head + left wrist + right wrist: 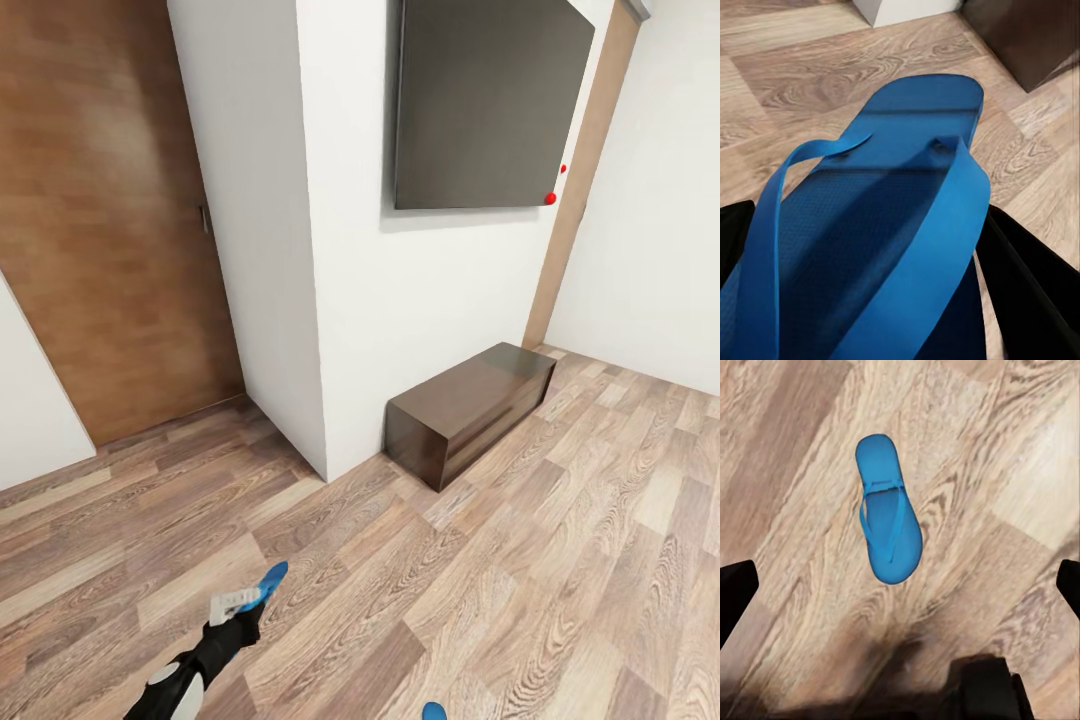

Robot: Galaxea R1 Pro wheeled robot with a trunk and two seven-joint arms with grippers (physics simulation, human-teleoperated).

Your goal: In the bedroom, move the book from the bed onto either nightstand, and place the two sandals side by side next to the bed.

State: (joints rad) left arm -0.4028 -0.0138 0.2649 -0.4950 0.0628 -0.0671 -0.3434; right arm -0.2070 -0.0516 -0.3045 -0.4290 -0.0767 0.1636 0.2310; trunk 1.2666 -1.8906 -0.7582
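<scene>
Jaws of our left gripper (870, 330) were pinching one blue sandal (881, 225): in the left wrist view its sole and straps lay between the two dark fingers (1035, 292), and in the head view the same sandal (268, 580) stuck out past the end of our left arm, carried clear of the wood-plank floor (560, 560). Our right jaws stood spread wide and empty, their dark fingertips (735, 600) at the two edges of the right wrist view, and between them, well below, the second sandal (888, 521) lay flat on the planks, straps up. A sliver of blue at the bottom edge of the head view (433, 711) was probably that same sandal. Ahead of us were a white wall, a dark wall panel (490, 100), a tan wooden door (100, 200) and a long low dark-brown cabinet (470, 410). We judged the task far from finished: one sandal was in hand but not yet set down, the other was still to be picked up or paired with it, and we could not tell from these views how the book step stood.
</scene>
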